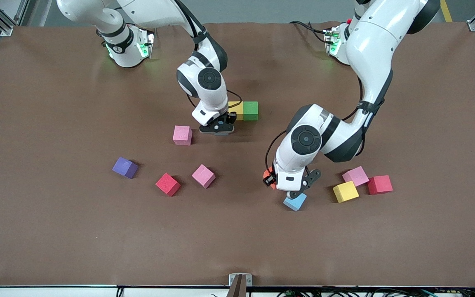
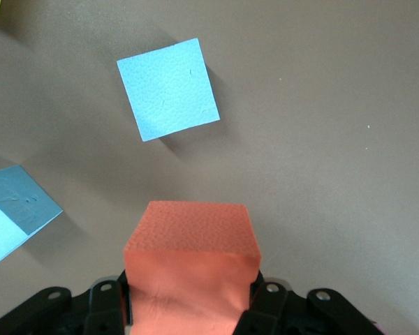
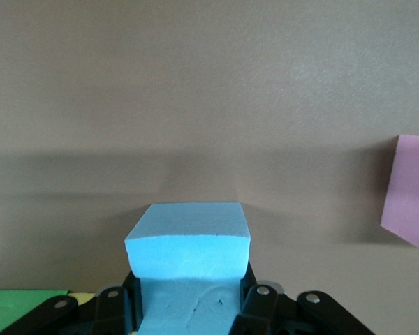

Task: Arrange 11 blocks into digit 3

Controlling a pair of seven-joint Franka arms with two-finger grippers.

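My left gripper (image 1: 273, 181) (image 2: 188, 296) is shut on an orange block (image 2: 188, 258) (image 1: 267, 176), over the table beside a loose light blue block (image 1: 295, 201) (image 2: 169, 87). A second light blue block (image 2: 14, 213) shows at the edge of the left wrist view. My right gripper (image 1: 218, 126) (image 3: 188, 300) is shut on a light blue block (image 3: 188, 255), low beside the yellow block (image 1: 235, 110) and green block (image 1: 250, 110), which touch in a row. Loose on the table lie two pink blocks (image 1: 182, 135) (image 1: 203, 176), a purple block (image 1: 125, 167), another pink block (image 1: 356, 176) and another yellow block (image 1: 345, 192).
Two red cubes lie among the blocks, one (image 1: 168, 184) between the purple and pink blocks, the other (image 1: 379, 184) touching the pink block toward the left arm's end. The brown table (image 1: 76, 103) has open room along its edges.
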